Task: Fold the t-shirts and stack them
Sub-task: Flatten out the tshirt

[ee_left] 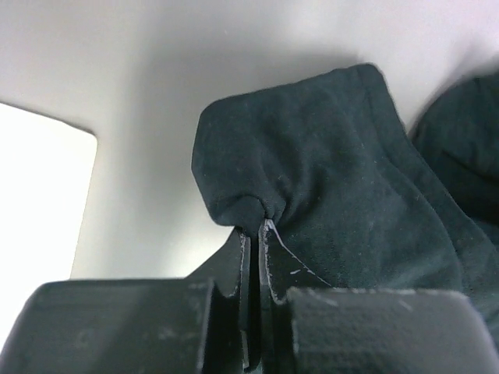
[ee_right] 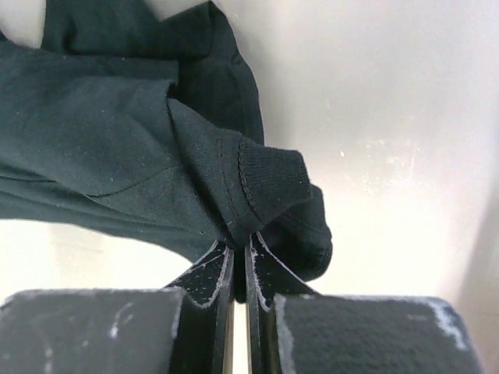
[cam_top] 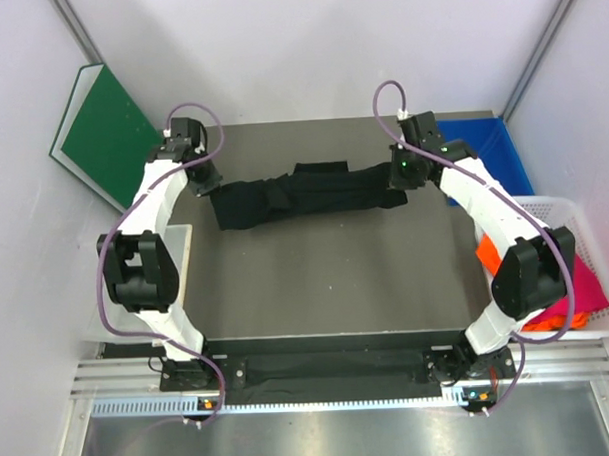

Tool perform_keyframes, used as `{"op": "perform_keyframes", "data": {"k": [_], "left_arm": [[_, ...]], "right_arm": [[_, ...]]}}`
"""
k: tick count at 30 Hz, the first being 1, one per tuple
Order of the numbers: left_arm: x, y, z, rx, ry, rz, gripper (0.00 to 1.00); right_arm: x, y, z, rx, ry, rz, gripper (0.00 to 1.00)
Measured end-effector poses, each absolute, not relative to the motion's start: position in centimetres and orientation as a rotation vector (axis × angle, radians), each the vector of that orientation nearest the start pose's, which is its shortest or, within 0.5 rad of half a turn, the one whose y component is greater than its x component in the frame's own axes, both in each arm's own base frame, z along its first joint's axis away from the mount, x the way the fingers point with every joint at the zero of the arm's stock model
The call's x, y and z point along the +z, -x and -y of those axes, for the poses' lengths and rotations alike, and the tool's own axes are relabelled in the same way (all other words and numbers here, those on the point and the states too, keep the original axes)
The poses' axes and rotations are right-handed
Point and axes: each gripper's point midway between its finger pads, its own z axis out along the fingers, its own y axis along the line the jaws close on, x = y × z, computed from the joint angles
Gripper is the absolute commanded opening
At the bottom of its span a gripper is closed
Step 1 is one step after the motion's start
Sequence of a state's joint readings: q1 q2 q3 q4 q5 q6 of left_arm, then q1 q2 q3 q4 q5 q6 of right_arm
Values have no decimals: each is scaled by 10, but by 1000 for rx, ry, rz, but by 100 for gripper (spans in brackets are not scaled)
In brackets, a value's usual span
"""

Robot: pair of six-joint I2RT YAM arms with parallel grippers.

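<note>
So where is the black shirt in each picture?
Top view: the black shirt stretches across the table's far half.
Left wrist: the shirt fills the right side, pinched in the left tool.
Right wrist: it fills the upper left, pinched in the right tool.
Shared landmark: the two pinched shirt ends, seen from above too.

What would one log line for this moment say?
left gripper: shut on black t-shirt | right gripper: shut on same shirt | shirt: bunched, stretched between them

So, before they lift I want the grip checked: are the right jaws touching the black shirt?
Touching. The right wrist view shows the right jaws shut on a pinched fold of the black shirt, with cloth bunched between their tips.
</note>
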State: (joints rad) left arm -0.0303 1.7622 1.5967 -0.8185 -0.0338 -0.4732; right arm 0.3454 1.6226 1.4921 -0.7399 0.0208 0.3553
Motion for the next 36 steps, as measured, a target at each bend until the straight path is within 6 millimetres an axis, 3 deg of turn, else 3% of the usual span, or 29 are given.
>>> {"op": "perform_keyframes", "data": {"k": [2, 4, 5, 6, 7, 8, 9, 10, 11, 12, 13, 14, 16, 19, 22, 24, 27, 30, 32, 36], "left_arm": [[158, -425, 31, -167, 592, -2511, 0], [144, -414, 34, -181, 651, -2556, 1], [134, -405, 35, -182, 687, -2586, 11], [123, -394, 37, -179, 727, -2625, 26], [110, -382, 38, -171, 765, -2665, 72], [101, -371, 37, -157, 793, -2700, 98], [89, -358, 34, -115, 829, -2738, 99], [81, -347, 31, -82, 867, -2765, 99], [76, -338, 29, -55, 902, -2777, 99], [75, -331, 27, -34, 919, -2780, 99], [79, -328, 26, -21, 916, -2771, 99], [86, -330, 29, -24, 893, -2747, 99], [105, -340, 45, -59, 792, -2694, 99], [138, -365, 91, -130, 559, -2632, 99], [161, -395, 161, -208, 293, -2589, 99], [157, -406, 201, -241, 172, -2586, 99], [127, -409, 239, -239, 69, -2650, 99], [84, -405, 250, -187, 37, -2746, 99], [61, -400, 245, -137, 37, -2808, 99], [51, -397, 234, -76, 44, -2855, 99]], "right_arm": [[179, -382, -145, 273, -25, -2493, 0], [152, -365, -140, 265, -25, -2588, 0], [136, -354, -138, 258, -23, -2655, 0], [122, -343, -137, 250, -21, -2711, 0], [106, -329, -136, 250, -17, -2783, 0], [92, -314, -134, 253, -8, -2853, 4], [82, -298, -130, 236, 0, -2919, 9], [75, -282, -125, 226, 8, -2981, 22], [73, -272, -122, 224, 11, -3022, 47], [73, -263, -119, 224, 17, -3057, 62], [75, -260, -118, 235, 22, -3068, 84], [78, -260, -118, 248, 36, -3062, 93], [90, -263, -118, 280, 61, -3027, 100], [108, -281, -123, 331, 88, -2946, 99], [115, -305, -123, 359, 96, -2877, 100], [111, -323, -120, 367, 81, -2854, 100], [89, -352, -117, 418, 35, -2848, 99], [62, -381, -120, 489, -1, -2868, 96], [45, -401, -128, 545, -7, -2874, 82], [44, -436, -153, 651, 30, -2823, 58]]}}
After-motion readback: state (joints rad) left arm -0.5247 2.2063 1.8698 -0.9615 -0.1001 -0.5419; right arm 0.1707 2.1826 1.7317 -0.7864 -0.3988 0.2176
